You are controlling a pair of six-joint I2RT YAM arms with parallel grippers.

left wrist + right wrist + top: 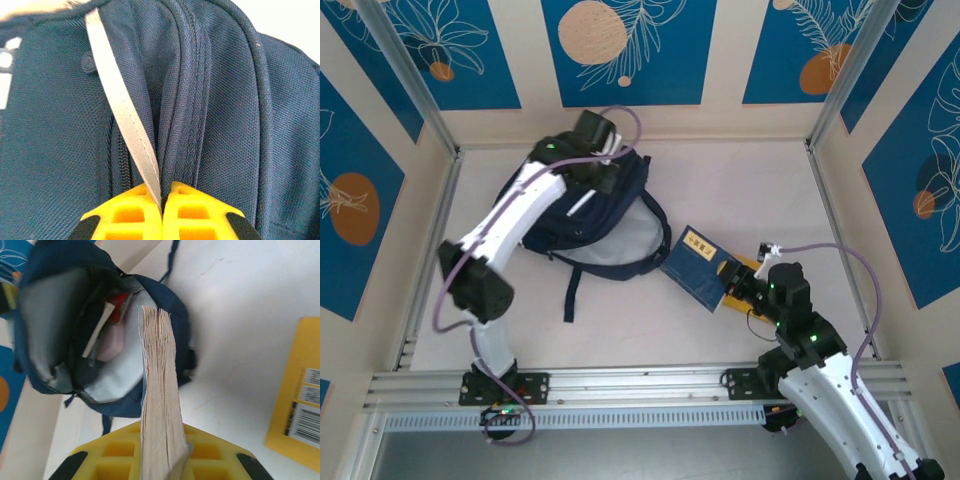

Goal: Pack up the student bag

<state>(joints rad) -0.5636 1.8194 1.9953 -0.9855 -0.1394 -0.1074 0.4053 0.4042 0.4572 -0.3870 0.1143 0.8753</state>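
Toward the back left of the white table (750,190), the student bag (638,190) lies with its grey-lined mouth gaping toward the right arm. A red item and something pale show inside. Just beside that mouth is a thick blue book (695,267), clamped by the right gripper (732,283), near a yellow barcoded booklet (297,415) lying flat. The left arm arches over the bag's top, and the left gripper (162,197) is pinched tight on a pale woven strap (122,115) against coarse navy weave.
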